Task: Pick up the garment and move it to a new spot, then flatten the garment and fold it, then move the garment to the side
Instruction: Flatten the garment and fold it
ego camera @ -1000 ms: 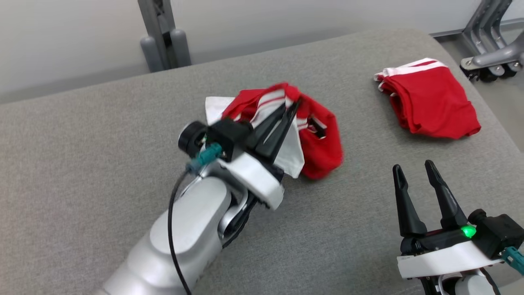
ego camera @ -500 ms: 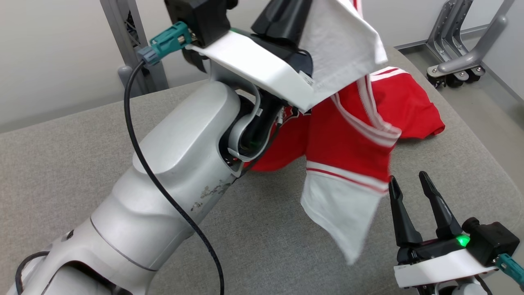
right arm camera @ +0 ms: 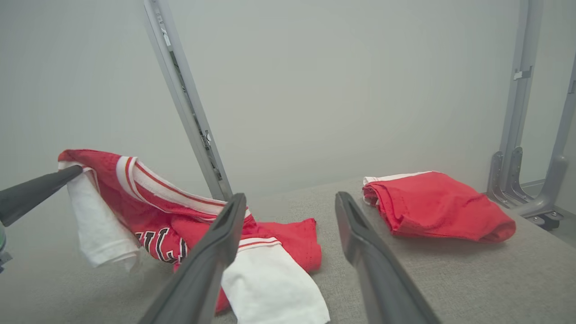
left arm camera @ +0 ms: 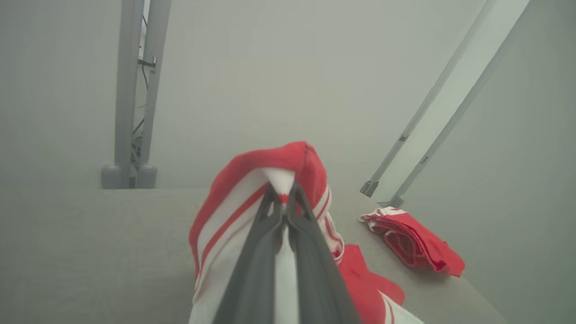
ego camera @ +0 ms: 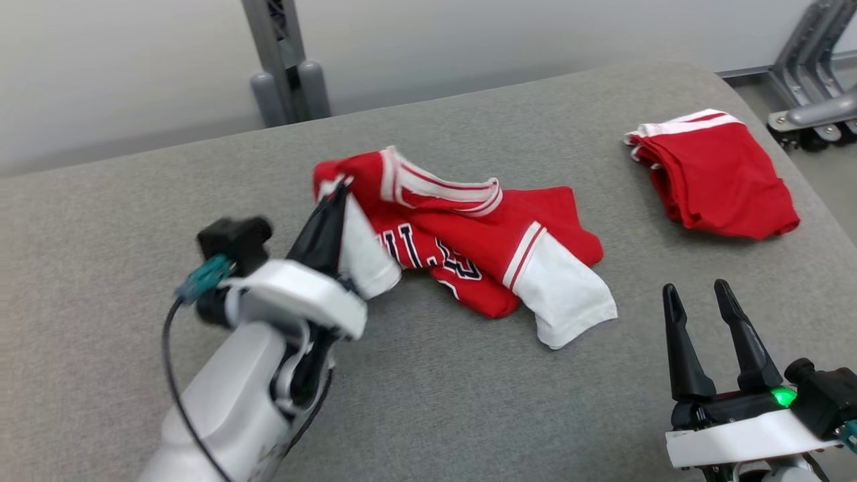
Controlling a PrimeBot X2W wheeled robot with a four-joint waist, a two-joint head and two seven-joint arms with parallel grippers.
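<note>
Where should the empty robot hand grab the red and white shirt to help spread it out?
The loose white sleeve of the shirt, coming from the side of the right gripper. It lies flat on the table, sticking out toward those open jaws, far from the corner the left gripper pinches, so pulling apart should spread the cloth.

Left arm enters from lower left, pale forearm [ego camera: 221, 402] angled up and to the right, white wrist housing tilted. Left gripper [ego camera: 340, 191]: two dark fingers pressed together, pinching a fold of the garment [ego camera: 482, 234] at the tips. Right gripper [ego camera: 696, 289] sits low at lower right, fingers pointing up, jaws spread wide and empty, green light lit at the wrist.
</note>
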